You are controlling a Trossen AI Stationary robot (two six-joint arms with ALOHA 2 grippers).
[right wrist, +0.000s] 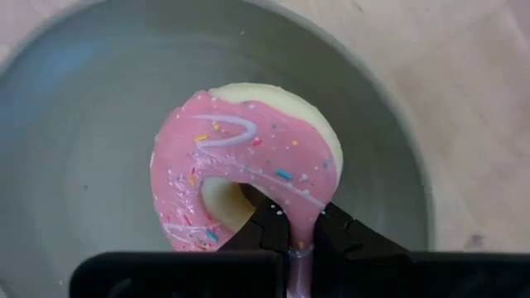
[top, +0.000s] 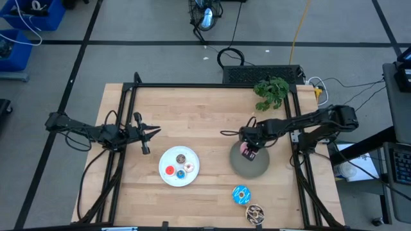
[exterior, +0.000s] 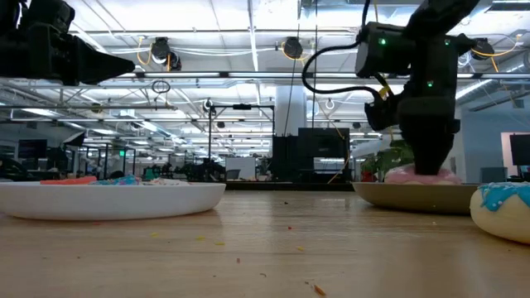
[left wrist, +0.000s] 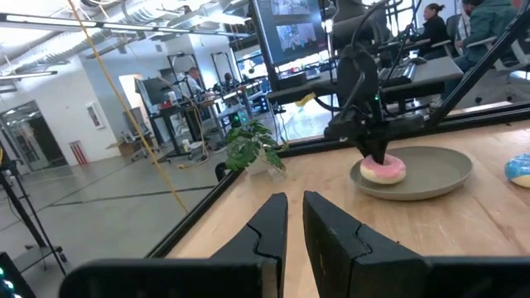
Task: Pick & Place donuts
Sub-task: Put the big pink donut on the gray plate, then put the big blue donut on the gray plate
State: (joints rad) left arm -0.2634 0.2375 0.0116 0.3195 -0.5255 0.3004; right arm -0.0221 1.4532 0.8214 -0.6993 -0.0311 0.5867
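Now pink donut [right wrist: 248, 178]: sprinkled icing, cream underside, flat on grey plate [right wrist: 74, 108].

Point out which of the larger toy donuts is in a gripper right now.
The pink-frosted toy donut on the round grey plate: the right gripper pinches its ring. The blue sprinkled donut and speckled brown donut lie untouched on the table.
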